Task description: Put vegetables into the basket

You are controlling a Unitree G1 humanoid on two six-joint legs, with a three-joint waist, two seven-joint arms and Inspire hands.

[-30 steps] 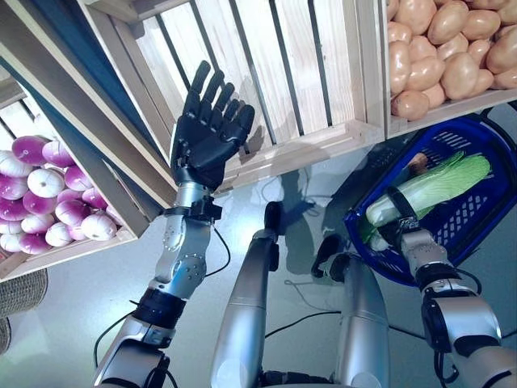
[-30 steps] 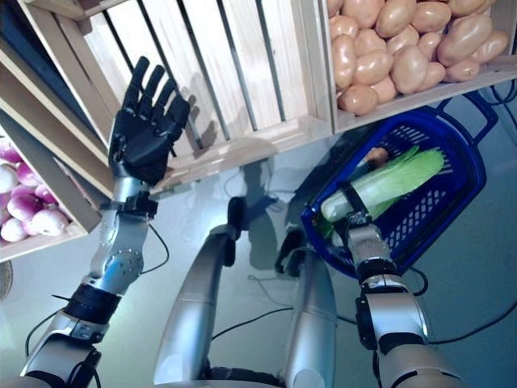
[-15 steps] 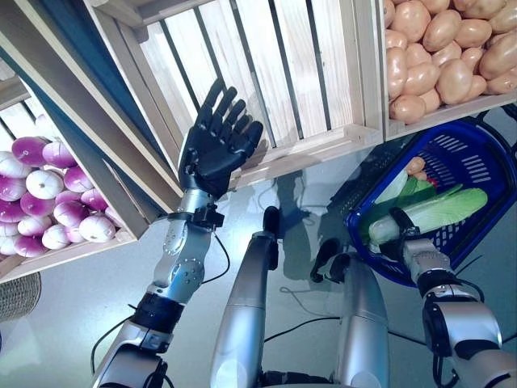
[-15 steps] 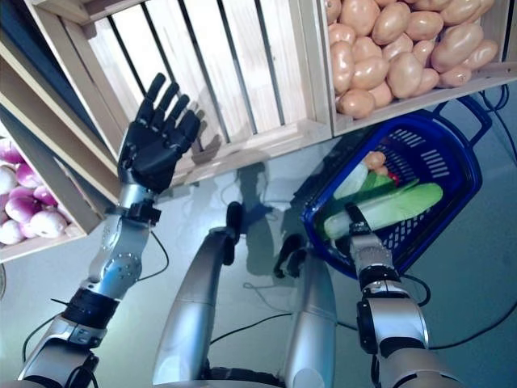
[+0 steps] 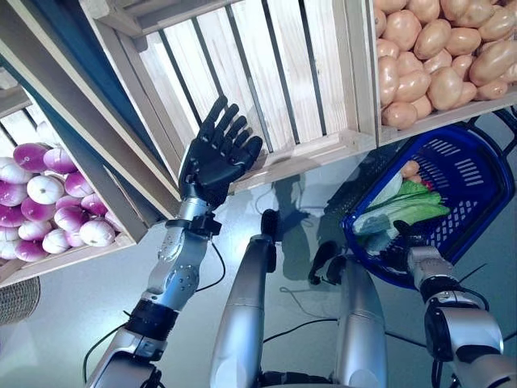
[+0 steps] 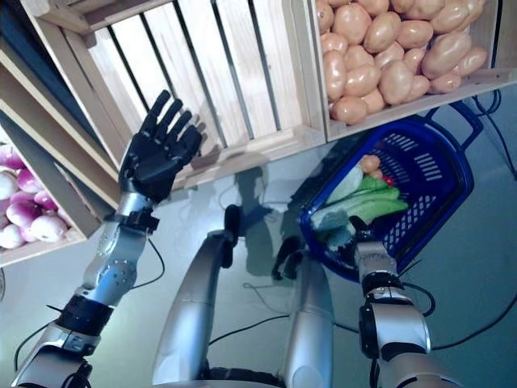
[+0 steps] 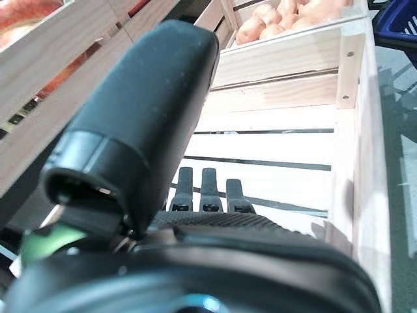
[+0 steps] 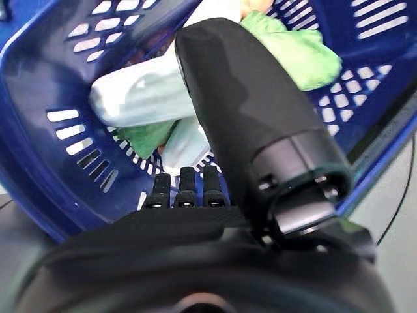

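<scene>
The two head cameras are looking steeply down from slightly offset spots, both sharing the empty slatted wooden crate point(image 5: 266, 73) at 12 o'clock and the blue perforated plastic basket point(image 5: 477, 190) at 3 o'clock. Each wrist camera is peering along its own hand from very close, the left facing into that crate's pale slats, the right facing into the basket.

The left arm reaches up and forward, its left hand point(image 5: 216, 153) raised with palm facing away and fingers straight and spread. The right arm extends forward and low, its right hand point(image 5: 401, 247) with fingers straight and thumb stretched out, holding nothing.
</scene>
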